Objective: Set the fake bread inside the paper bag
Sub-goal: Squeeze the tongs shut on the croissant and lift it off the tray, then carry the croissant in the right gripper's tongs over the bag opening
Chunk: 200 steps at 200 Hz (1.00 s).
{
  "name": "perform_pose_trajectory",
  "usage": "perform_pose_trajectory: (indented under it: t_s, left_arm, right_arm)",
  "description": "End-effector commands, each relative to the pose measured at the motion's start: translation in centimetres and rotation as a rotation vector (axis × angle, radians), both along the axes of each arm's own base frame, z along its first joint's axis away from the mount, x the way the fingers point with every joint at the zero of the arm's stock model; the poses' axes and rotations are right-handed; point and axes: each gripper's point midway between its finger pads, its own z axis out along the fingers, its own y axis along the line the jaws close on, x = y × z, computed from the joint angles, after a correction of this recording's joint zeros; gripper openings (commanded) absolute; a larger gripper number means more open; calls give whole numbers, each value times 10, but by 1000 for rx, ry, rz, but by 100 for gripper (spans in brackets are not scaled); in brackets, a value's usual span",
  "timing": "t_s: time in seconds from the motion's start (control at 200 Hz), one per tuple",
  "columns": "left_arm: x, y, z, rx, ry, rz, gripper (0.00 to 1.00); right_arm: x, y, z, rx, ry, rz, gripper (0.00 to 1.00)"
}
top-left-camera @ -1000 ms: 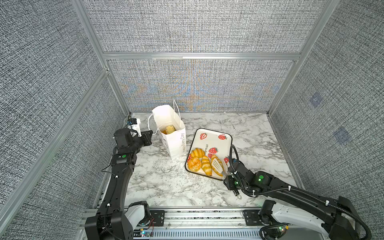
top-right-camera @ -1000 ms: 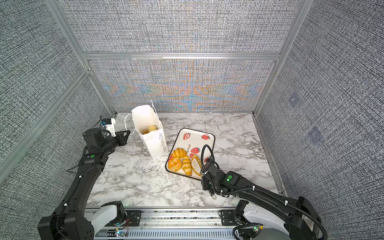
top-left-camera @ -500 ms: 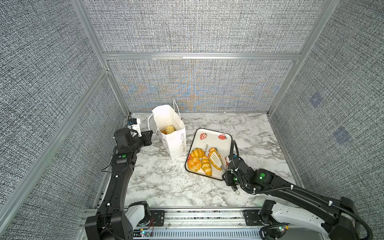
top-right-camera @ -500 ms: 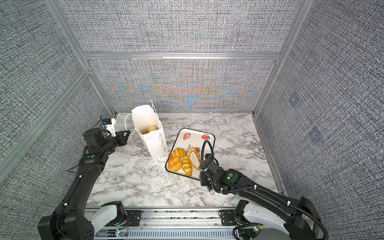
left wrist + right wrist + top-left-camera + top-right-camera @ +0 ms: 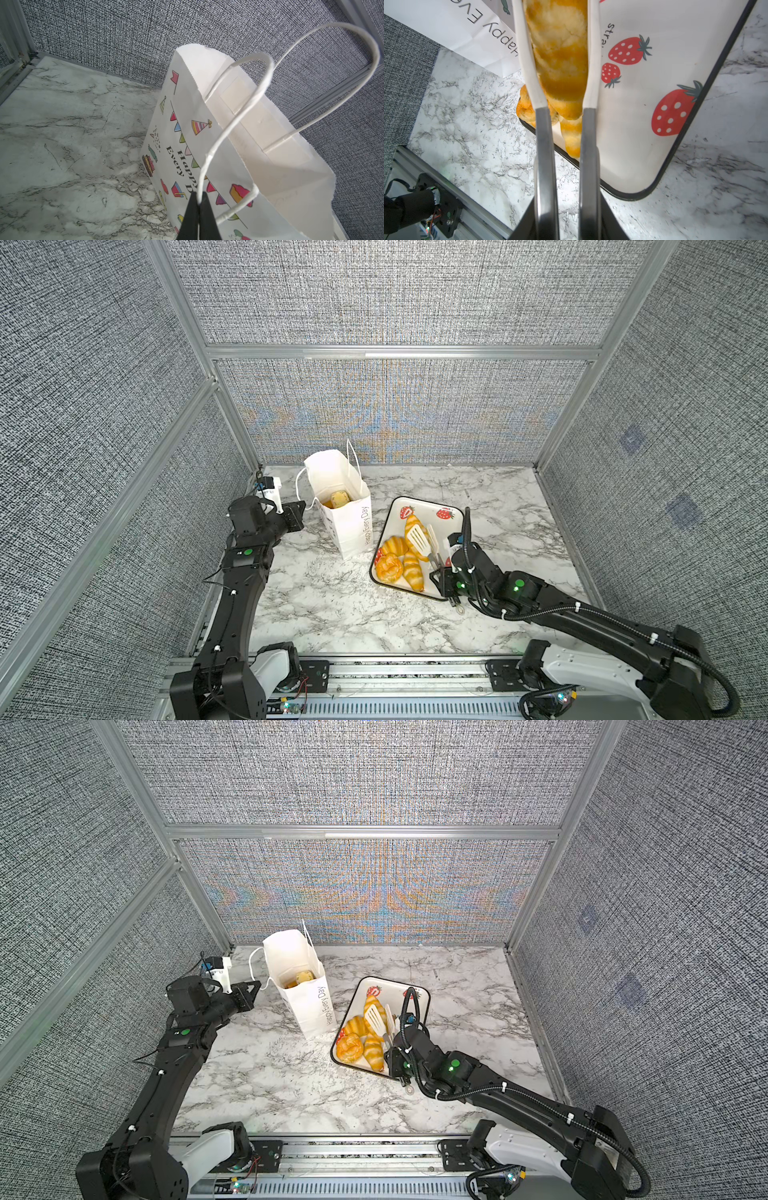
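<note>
Both top views: the paper bag [image 5: 349,526] [image 5: 313,1006] is standing upright, mouth open, on the far left part of the marble surface [image 5: 332,614]. A roll [image 5: 338,498] is lying inside it. The left hand [image 5: 302,508] is reaching in from the left. Just right of the bag, the strawberry tray [image 5: 424,509] is carrying croissants [image 5: 394,545], a swirl bun [image 5: 388,568] and a long loaf [image 5: 410,522]. The right hand [image 5: 440,572] is sitting at the tray's near right corner, gripping tongs [image 5: 419,537] whose slotted head is lying over the loaf.

Left wrist view: the left hand [image 5: 198,200] is pressing its black tips together on the bag's near cord handle [image 5: 209,158]. The bag [image 5: 182,116] is showing party bunting and lettering.

Right wrist view: the right hand [image 5: 566,220] is clamping the tongs' steel handles [image 5: 545,155]. The white tong arms are squeezing the long loaf [image 5: 560,52] from both sides above the tray [image 5: 623,145]. Cannot tell whether it is clear of the pastries beneath.
</note>
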Motion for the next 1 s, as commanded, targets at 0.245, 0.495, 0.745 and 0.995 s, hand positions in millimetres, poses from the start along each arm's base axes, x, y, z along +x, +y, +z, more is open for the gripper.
perform_pose_trajectory:
  t_s: [0.245, 0.495, 0.745, 0.995]
  left_arm:
    - [2, 0, 2, 8, -14, -1, 0]
    - [2, 1, 3, 9, -16, 1, 0]
    - [2, 1, 2, 8, -13, 1, 0]
    - [2, 1, 1, 8, -12, 0, 0]
  right_arm:
    - [29, 42, 62, 189, -163, 32, 32]
    - [39, 60, 96, 234, -228, 74, 32]
    - [46, 80, 128, 295, -284, 115, 32]
    - [53, 99, 156, 343, -329, 158, 32]
